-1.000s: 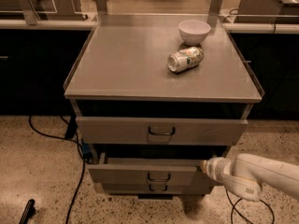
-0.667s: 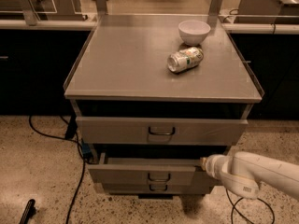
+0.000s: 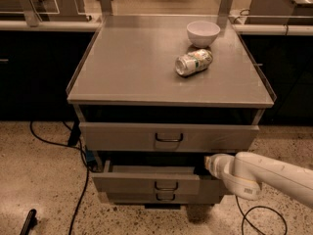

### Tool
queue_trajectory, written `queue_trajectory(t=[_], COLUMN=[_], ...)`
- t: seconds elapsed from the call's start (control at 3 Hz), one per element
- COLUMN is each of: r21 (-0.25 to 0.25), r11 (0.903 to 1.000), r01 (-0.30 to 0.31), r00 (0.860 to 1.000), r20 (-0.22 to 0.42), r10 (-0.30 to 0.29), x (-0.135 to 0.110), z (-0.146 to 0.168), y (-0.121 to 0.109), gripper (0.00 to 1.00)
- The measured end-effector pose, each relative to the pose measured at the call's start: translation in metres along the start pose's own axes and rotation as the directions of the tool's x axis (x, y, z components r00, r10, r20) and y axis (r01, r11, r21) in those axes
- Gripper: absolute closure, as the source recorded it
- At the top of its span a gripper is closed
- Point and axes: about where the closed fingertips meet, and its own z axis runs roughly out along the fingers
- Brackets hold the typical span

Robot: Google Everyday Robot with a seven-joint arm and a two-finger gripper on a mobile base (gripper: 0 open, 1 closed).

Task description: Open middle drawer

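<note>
Speckled floor (image 3: 39,180) surrounds a grey cabinet (image 3: 146,67) bearing a white bowl (image 3: 203,33) and a tipped can (image 3: 194,62). Low in the centre, the middle drawer (image 3: 132,182) stands partly pulled out. At its right end, the gripper (image 3: 209,163) seems tucked against the gap above it; whether it is clenched or released I cannot tell.

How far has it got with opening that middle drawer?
Done: the middle drawer is partly out, its front ahead of the bottom drawer, with a dark gap above it. In hand: the gripper is at the drawer's right end, just above its front. Left: pulling it out further, since only a narrow strip of the inside shows.
</note>
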Motion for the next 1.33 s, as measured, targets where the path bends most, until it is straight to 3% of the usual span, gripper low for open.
queue_trajectory(t=[0.67,1.0,1.33], r21=[0.033,0.040,0.056], r11=[0.9993,0.9992,0.9976], r01=[-0.015,0.006,-0.041], r00=[0.998,0.992,0.978], r20=[-0.058,-0.126,-0.203], r10=[0.017,-0.001,0.052], x=[0.007,0.019,0.046], z=[0.025,0.033,0.038], y=[-0.006,-0.007,-0.021], gripper=[1.00,1.00,1.00])
